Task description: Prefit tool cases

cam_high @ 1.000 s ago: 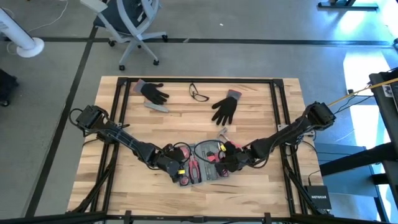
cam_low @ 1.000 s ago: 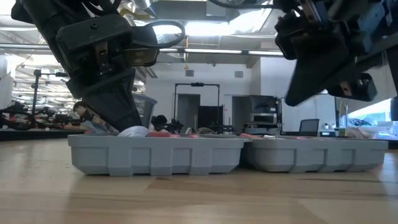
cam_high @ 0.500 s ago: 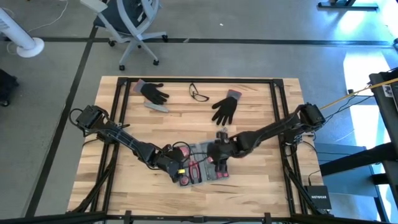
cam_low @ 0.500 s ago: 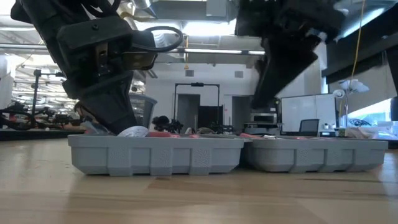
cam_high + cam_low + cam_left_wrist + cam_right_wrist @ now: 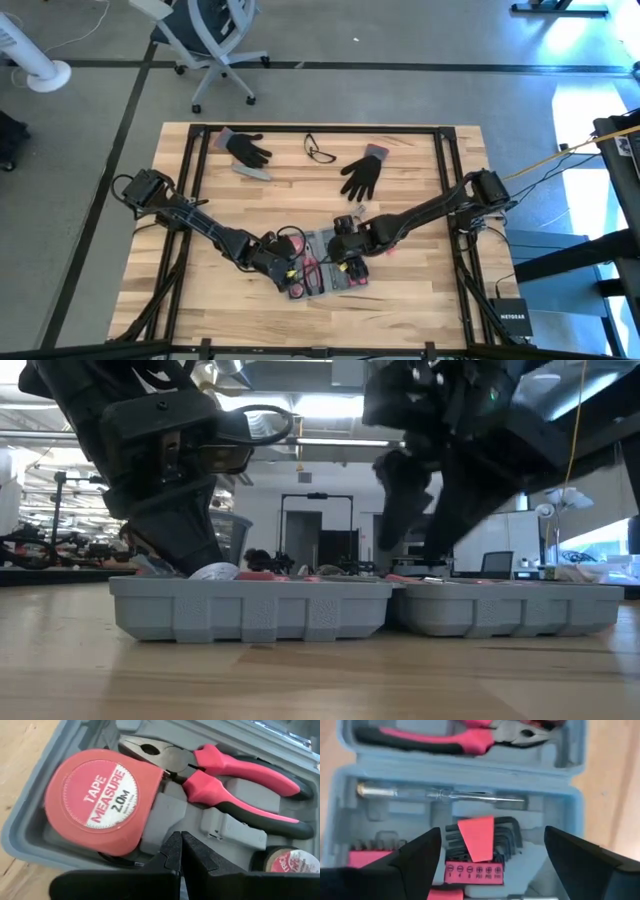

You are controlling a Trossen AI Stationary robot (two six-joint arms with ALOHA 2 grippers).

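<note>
High view: tool case (image 5: 325, 268) lies open near the surface's front edge, both hands over it. Left wrist: your left hand (image 5: 180, 851) pressed together by tape measure (image 5: 102, 800). Right wrist: right hand (image 5: 492, 854) spread above hex keys (image 5: 480, 836); descending crooked could snag them

Left gripper (image 5: 181, 851), fingers pressed together, over the open tool case (image 5: 30, 815); just ahead, a red tape measure (image 5: 102, 800), pink-handled pliers (image 5: 225, 780) beyond, tape roll (image 5: 287, 862) beside

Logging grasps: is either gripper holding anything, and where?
Nothing held. Left gripper is shut and empty over the tool case; right gripper is open above it.
</note>
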